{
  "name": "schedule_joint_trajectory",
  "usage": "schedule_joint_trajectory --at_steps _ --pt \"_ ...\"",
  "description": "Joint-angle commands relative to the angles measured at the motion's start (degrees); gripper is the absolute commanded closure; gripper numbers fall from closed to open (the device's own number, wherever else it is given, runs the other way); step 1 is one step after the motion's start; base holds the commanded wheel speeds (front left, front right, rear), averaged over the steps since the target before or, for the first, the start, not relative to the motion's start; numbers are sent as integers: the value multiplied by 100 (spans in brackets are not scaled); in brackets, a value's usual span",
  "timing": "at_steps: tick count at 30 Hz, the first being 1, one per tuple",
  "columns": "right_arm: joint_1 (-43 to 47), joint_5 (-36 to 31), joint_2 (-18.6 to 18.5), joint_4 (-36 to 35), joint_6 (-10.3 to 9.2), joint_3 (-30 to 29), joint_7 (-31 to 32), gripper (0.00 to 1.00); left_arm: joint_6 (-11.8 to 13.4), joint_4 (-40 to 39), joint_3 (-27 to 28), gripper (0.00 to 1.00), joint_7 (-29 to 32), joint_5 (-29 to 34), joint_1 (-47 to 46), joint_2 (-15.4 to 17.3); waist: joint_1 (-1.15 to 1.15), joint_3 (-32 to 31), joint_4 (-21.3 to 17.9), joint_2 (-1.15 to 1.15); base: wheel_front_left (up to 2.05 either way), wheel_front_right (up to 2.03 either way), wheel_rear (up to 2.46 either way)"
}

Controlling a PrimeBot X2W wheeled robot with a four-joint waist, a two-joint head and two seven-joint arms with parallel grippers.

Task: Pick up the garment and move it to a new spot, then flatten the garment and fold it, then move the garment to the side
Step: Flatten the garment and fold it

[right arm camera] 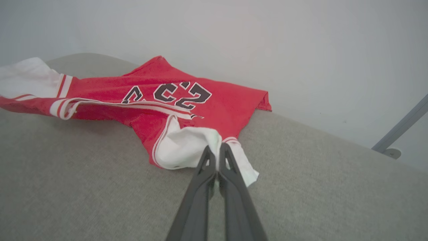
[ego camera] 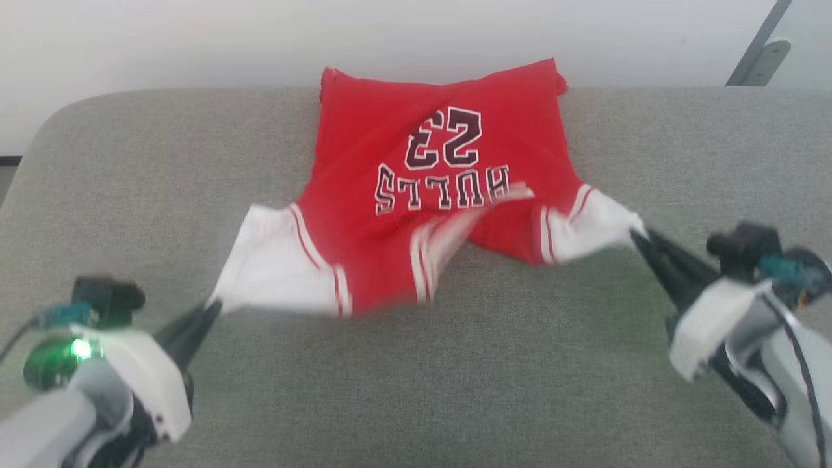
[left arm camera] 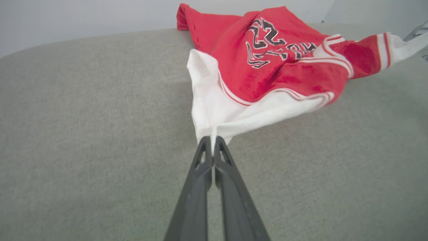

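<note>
Left gripper (ego camera: pixel 211 305) and right gripper (ego camera: pixel 636 235) each pinched a white sleeve of the shirt (ego camera: pixel 416 149), which lay on the cushion (ego camera: pixel 455 390) by its far edge. Tiny grips, so one hard tug could've popped a sleeve loose.

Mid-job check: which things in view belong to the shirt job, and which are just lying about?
Belongs to the job:
- garment, red with white sleeves
- left gripper, shut on one sleeve tip
- right gripper, shut on the other sleeve tip

Just there:
- grey padded surface underneath
- white wall
- grey metal strut
</note>
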Motion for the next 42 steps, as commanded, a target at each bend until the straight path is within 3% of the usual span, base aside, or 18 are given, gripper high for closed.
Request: schedule_joint_trajectory --at_steps 1,13,22,29,30,31,32,42 --pt "252 47 -211 -181 -11 65 80 100 182 -209 -15 100 8 -102 271 135 0 -3 0 0 0 0 0" --pt "1762 891 -1107 -921 -11 -6 479 100 1232 -1029 106 100 -328 -811 1654 838 0 68 20 0 0 0 0" --pt "2462 1369 -1549 -1245 -11 -50 1053 100 1578 -1411 203 100 -523 -1134 2175 1102 0 167 26 0 0 0 0" --pt "2533 1346 -1383 -1176 -11 -123 1303 100 1584 -1540 284 100 -631 -1152 2189 945 0 213 41 0 0 0 0" --pt "2476 1358 -1287 -1126 -11 -221 1442 63 1603 -1545 283 100 -652 -1107 2146 882 0 224 49 0 0 0 0" --pt "2476 1358 -1287 -1126 -11 -221 1442 63 1603 -1545 283 100 -652 -1107 2146 882 0 224 49 0 0 0 0" --pt "2441 1356 -1245 -1138 -11 -266 1524 0 1596 -1556 285 100 -659 -1081 2115 841 0 226 54 0 0 0 0" --pt "1901 1353 -1123 -2065 -10 -1407 2250 0 1523 -1627 216 100 -644 -810 1790 488 0 397 240 0 0 0 0"
